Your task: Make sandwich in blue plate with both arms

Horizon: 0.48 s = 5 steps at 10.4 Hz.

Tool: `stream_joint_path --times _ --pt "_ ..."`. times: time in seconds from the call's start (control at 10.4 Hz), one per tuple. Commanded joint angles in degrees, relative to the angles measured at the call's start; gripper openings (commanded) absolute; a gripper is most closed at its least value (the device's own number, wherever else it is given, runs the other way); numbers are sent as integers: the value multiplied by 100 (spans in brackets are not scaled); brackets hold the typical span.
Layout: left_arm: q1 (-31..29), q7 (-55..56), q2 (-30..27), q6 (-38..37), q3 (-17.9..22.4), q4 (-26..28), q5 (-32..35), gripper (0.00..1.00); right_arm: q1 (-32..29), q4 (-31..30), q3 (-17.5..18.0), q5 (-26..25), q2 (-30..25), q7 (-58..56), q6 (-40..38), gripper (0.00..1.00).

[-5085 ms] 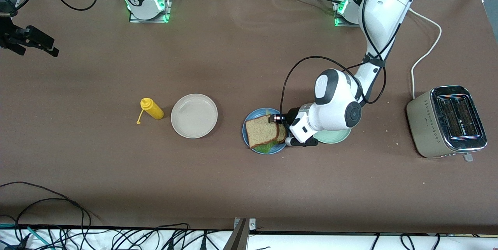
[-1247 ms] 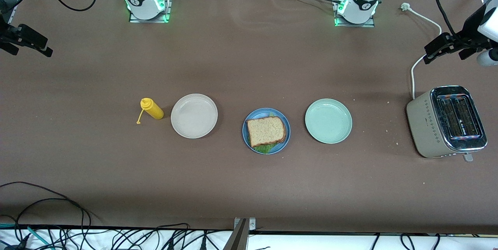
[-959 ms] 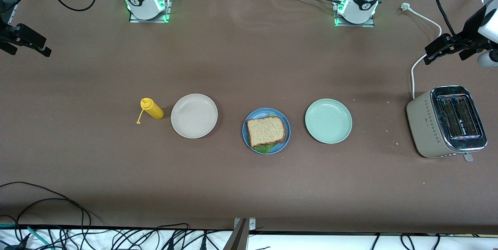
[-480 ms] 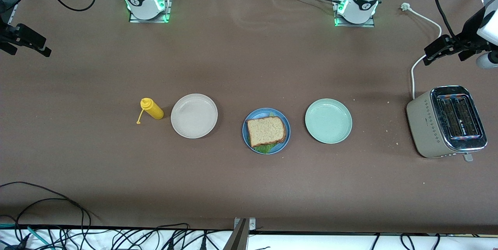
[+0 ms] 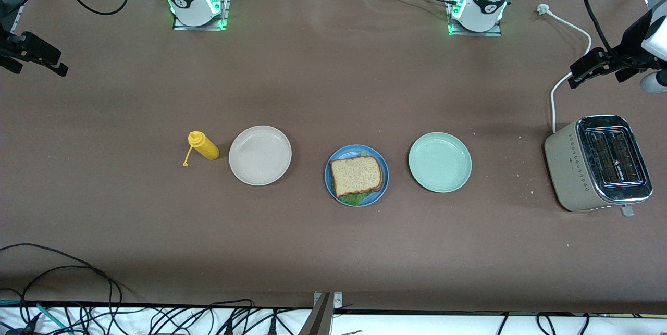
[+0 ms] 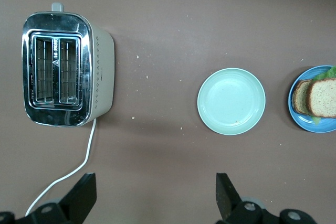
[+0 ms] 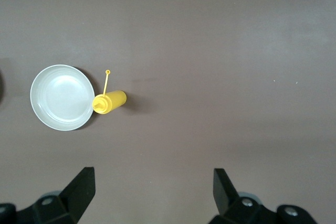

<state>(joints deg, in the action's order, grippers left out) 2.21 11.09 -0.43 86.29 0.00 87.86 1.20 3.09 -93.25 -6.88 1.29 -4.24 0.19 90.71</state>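
Observation:
The sandwich (image 5: pixel 357 174) lies on the blue plate (image 5: pixel 338 155) in the middle of the table. Its top slice of brown speckled bread covers the stack, and green lettuce (image 5: pixel 356 199) peeks out at the edge nearest the front camera. In the left wrist view the sandwich (image 6: pixel 321 98) and blue plate (image 6: pixel 302 121) sit at the frame's edge. My left gripper (image 5: pixel 583 69) (image 6: pixel 155 187) hangs open and empty above the table's left-arm end, near the toaster. My right gripper (image 5: pixel 52 61) (image 7: pixel 154 179) hangs open and empty above the right-arm end.
A pale green plate (image 5: pixel 440 162) sits beside the blue plate toward the left arm's end, with a silver toaster (image 5: pixel 599 163) and its white cord (image 5: pixel 565 77) past it. A beige plate (image 5: pixel 260 155) and a yellow squeeze bottle (image 5: pixel 204 146) lie toward the right arm's end.
Five seconds ago the left arm reached down at the blue plate; it has since pulled away to the toaster end. Over the last second both arms barely move.

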Motion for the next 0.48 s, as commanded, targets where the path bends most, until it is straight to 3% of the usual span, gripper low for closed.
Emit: stream_joint_path --times 0.0,0.38 --pt "-19 60 69 -51 -27 -164 153 100 -10 166 12 -42 47 69 -142 100" --pt "-28 60 69 -51 -27 -164 153 100 -10 166 20 -42 55 77 -115 100"
